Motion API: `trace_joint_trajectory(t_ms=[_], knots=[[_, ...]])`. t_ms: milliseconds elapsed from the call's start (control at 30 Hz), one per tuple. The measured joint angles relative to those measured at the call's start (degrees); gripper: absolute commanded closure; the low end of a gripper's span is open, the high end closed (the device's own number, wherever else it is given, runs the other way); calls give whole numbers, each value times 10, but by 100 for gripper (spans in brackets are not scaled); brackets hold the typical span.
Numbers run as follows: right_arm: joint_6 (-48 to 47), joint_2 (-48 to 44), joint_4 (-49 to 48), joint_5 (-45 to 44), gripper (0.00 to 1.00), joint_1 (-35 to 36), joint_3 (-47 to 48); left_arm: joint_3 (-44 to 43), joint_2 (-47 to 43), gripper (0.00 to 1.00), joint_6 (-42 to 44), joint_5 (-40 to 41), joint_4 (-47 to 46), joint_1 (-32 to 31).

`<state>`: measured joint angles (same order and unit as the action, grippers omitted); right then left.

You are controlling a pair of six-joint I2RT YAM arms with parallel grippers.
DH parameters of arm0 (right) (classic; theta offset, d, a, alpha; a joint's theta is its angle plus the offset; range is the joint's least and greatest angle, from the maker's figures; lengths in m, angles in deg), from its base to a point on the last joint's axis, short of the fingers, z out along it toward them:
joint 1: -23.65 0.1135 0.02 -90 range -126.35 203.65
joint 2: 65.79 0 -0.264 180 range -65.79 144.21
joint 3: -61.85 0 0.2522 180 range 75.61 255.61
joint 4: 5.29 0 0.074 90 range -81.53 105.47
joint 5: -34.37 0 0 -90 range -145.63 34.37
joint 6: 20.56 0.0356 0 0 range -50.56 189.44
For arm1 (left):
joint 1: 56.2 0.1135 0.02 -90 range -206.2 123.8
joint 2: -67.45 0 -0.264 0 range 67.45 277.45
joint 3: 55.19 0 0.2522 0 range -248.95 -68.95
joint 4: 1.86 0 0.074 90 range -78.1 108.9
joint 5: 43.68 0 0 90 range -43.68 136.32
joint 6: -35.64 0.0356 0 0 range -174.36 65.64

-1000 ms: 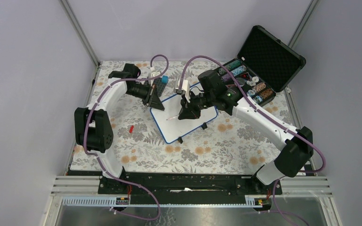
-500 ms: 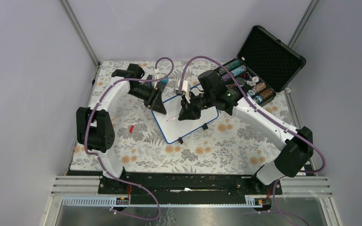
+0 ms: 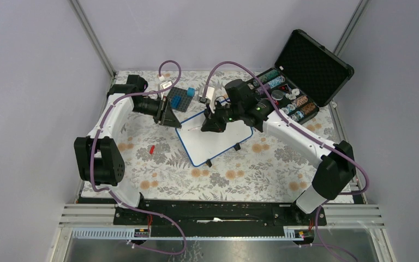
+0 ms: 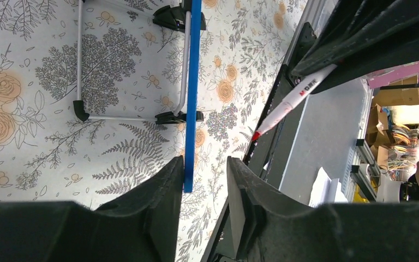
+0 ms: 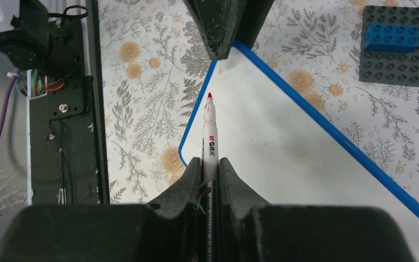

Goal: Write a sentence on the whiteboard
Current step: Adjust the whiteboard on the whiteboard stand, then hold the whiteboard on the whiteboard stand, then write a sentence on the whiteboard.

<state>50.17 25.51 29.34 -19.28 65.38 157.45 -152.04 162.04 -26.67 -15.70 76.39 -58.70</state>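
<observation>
The whiteboard, white with a blue rim, stands raised off the flowered cloth on its wire stand at mid-table. No sentence shows on its white face. My right gripper is shut on a white marker, whose red tip hovers over the board's corner. From above, that gripper sits over the board's far-left part. My left gripper stands open. The board's blue rim, seen edge-on, ends just inside its jaws beside the left finger. From above, the left gripper is at the board's left corner.
A dark grey studded baseplate with blue bricks lies behind the board. An open black case of chips stands at the back right. A small red cap lies on the cloth left of the board. The board's wire stand shows underneath.
My left gripper has opened off the board's corner and its arm has drawn back to the left. The right gripper has carried the marker toward the board's far-left corner.
</observation>
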Motion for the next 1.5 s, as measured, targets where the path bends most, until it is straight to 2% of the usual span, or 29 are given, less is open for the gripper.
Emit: trace_joint_trajectory(t_ms=[100,267,333,433,500,1033,1500], knots=[[11,9,-20,-14,100,0,0,0,2,78,-2,-4,-2,0],[15,10,-39,-28,100,0,-1,-5,19,86,0,-6,-3,-1],[15,10,-43,-29,100,0,-1,-6,28,85,1,-8,-2,-1],[15,14,-49,-28,100,0,-1,-8,40,78,9,-9,3,-1],[15,17,-49,-24,100,0,-1,-8,44,78,11,-9,5,0],[42,19,-61,-42,100,1,-22,-8,44,100,25,-14,5,-1],[52,45,-74,-74,100,10,-23,-8,44,100,27,-14,5,-3]])
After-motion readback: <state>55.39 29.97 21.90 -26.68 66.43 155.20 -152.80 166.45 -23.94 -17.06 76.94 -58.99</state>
